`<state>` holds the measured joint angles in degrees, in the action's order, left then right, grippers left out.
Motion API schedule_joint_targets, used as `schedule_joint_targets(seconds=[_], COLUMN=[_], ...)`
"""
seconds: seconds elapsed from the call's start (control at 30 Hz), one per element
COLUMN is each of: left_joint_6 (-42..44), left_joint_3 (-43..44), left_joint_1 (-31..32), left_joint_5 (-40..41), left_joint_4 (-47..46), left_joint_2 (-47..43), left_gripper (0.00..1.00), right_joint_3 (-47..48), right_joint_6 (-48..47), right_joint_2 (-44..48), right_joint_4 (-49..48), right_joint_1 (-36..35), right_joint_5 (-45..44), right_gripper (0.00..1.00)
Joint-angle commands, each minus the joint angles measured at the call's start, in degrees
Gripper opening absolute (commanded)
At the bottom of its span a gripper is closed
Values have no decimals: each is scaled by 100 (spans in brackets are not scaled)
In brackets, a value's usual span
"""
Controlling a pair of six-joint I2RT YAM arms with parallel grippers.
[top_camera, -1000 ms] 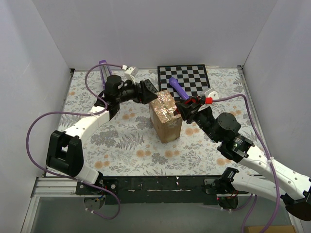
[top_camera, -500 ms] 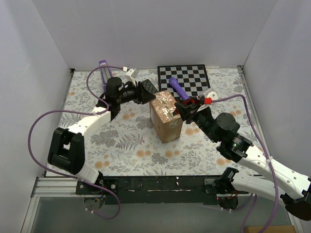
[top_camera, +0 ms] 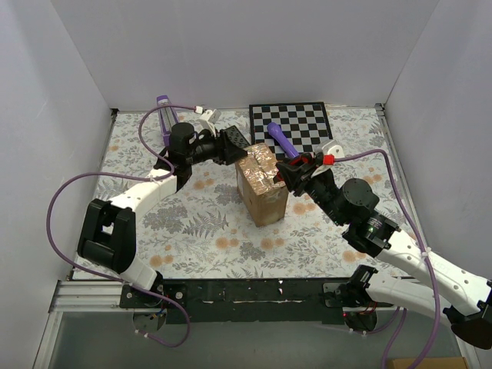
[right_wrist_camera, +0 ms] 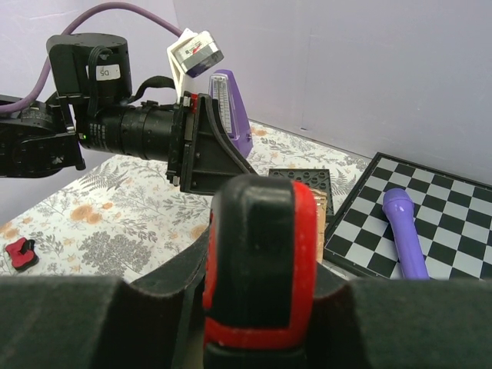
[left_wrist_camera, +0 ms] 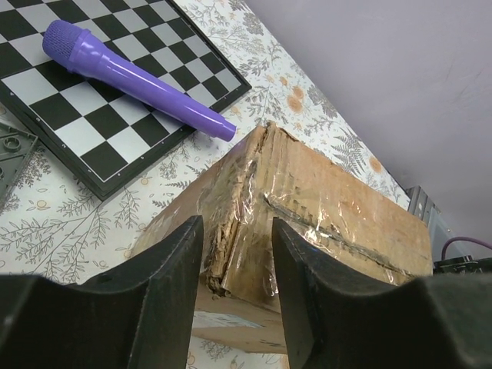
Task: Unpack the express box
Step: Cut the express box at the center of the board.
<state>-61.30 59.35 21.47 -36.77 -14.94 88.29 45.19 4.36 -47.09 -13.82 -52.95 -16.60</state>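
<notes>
We see the express box (top_camera: 265,196) standing on the flower-patterned table (top_camera: 192,231) about mid-table, just in front of the black-and-white chessboard (top_camera: 301,123) and between the two arms. Its top flaps are covered with glossy clear tape, and the cardboard at its far left top corner is torn and ragged. The left gripper (top_camera: 241,148) reaches in from the left to that corner. In the left wrist view its two black fingers (left_wrist_camera: 165,292) stand partly closed on either side of the ragged corner edge. The cardboard is between them, and they are still closing on it but do not pinch it yet. The right gripper (top_camera: 289,171) comes from the right to the box's top right edge. Its jaws are closed on a black-and-red tool (right_wrist_camera: 260,261), which stands upright between them in the right wrist view. A purple toy microphone (top_camera: 278,138) lies on the chessboard's near left corner, apart from the box. At the far left edge of the table stands a purple tapered object (top_camera: 163,110), and a dark studded plate (right_wrist_camera: 301,181) lies just left of the chessboard.
</notes>
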Motion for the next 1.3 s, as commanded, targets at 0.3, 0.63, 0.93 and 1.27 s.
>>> schedule_joint_targets(seconds=[0.3, 0.63, 0.93, 1.27], left_joint_6=[30, 276, 276, 118], left_joint_3=[-231, -512, -688, -864], left_joint_1=[6, 6, 6, 50], left_joint_5=[-120, 320, 750, 1524], left_joint_4=[-229, 201, 667, 905], left_joint_2=[22, -637, -1164, -1745], left_gripper=[15, 0, 0, 0], right_joint_3=[-10, 16, 42, 148], right_joint_6=[30, -242, -278, -278], right_joint_2=[-2, -318, -704, -1179], right_joint_4=[-446, -700, -1307, -1658], right_joint_1=[-22, -23, -31, -75], right_joint_5=[-115, -150, -405, -265], right_gripper=[1, 1, 1, 1])
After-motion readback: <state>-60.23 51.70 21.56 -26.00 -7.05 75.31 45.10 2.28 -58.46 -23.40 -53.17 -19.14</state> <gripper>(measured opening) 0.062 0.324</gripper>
